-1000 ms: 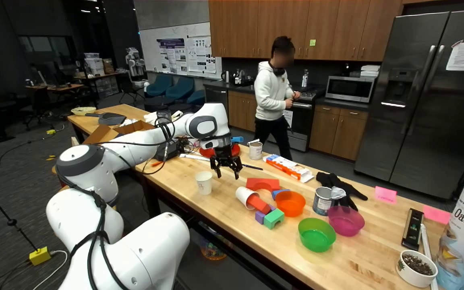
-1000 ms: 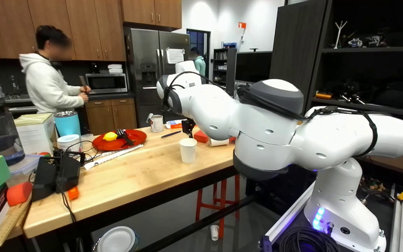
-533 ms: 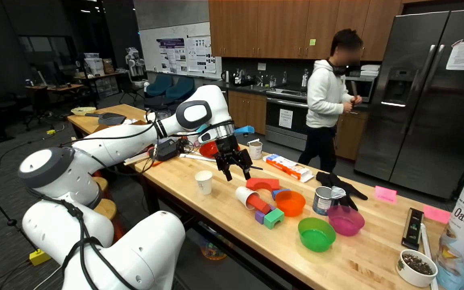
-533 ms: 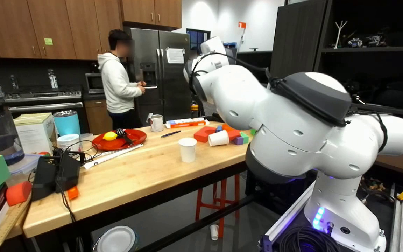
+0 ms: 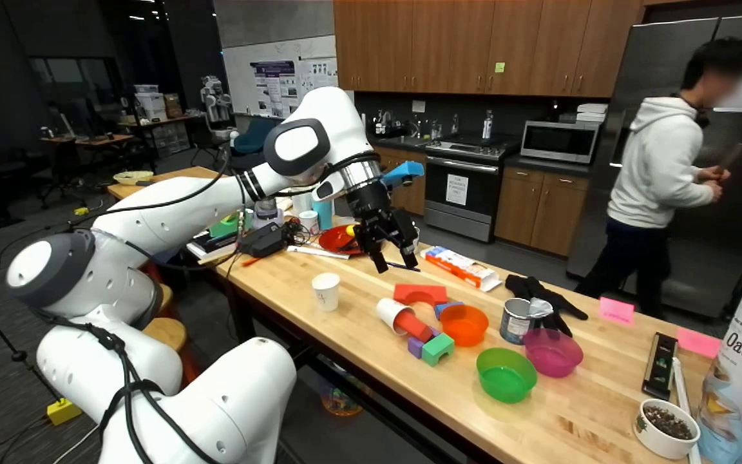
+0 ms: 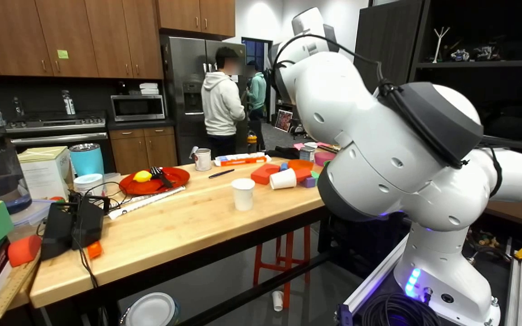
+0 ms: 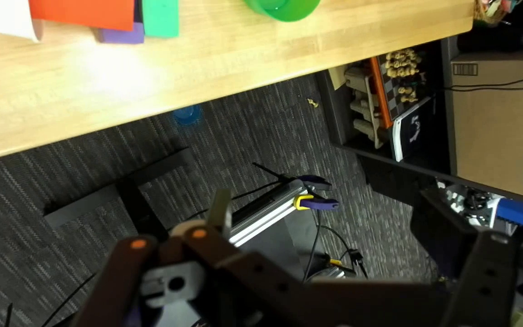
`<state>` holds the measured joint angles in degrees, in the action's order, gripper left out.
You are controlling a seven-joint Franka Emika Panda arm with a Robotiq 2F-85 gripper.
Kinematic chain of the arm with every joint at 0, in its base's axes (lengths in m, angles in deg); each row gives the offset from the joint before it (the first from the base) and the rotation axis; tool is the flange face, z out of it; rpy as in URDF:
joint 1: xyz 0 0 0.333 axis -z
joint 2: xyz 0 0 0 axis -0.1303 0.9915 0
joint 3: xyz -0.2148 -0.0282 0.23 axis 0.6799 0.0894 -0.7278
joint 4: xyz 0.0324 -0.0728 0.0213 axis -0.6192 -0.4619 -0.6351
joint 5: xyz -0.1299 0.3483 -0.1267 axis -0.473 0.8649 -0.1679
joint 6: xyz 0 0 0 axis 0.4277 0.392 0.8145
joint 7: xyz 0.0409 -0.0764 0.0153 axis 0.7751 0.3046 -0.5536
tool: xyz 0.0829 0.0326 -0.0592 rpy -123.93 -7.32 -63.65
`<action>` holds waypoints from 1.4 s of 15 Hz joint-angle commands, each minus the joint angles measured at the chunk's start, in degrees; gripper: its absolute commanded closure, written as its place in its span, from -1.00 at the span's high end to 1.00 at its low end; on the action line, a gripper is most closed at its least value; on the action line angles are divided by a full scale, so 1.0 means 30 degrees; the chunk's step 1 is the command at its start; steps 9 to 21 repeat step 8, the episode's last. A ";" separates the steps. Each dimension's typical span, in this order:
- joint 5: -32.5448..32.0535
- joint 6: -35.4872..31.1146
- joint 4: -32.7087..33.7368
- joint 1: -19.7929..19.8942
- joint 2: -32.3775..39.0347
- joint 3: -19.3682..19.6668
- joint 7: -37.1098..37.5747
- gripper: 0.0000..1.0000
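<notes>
Exterior view: Robotiq gripper (image 5: 396,262) empty, fingers (image 5: 408,253) apart. Could totally bowl over that upright paper cup (image 5: 326,293) or roll the tipped cup (image 5: 388,314) if swung low.

Shows black on the gripper (image 5: 397,265), white with dark grey bands on the arm (image 5: 174,222). Is white on the upright cup (image 5: 326,293) and the tipped cup (image 5: 386,310); red on the arched block (image 5: 421,290) and the oblong block (image 5: 413,327). Includes a purple block (image 5: 415,348), a green block (image 5: 438,348) and a blue block (image 5: 446,308), an orange bowl (image 5: 464,338), a green bowl (image 5: 506,393) and a magenta bowl (image 5: 554,368). Goes pale honey on the tabletop (image 5: 358,335), red on the plate (image 6: 179,178), yellow on the lemon (image 6: 142,176), turquoise on the tumbler (image 6: 87,160). Has dark checks on the chessboard (image 7: 393,106), grey streaks on the carpet (image 7: 261,131).
</notes>
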<state>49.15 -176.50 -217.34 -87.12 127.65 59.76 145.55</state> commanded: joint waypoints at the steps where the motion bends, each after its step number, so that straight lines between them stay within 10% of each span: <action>1: 0.1511 0.0158 -0.0463 0.1108 -0.0001 0.1202 0.0118 1.00; 21: 0.2797 0.0497 -0.0974 0.1468 -0.0002 0.0935 -0.0031 1.00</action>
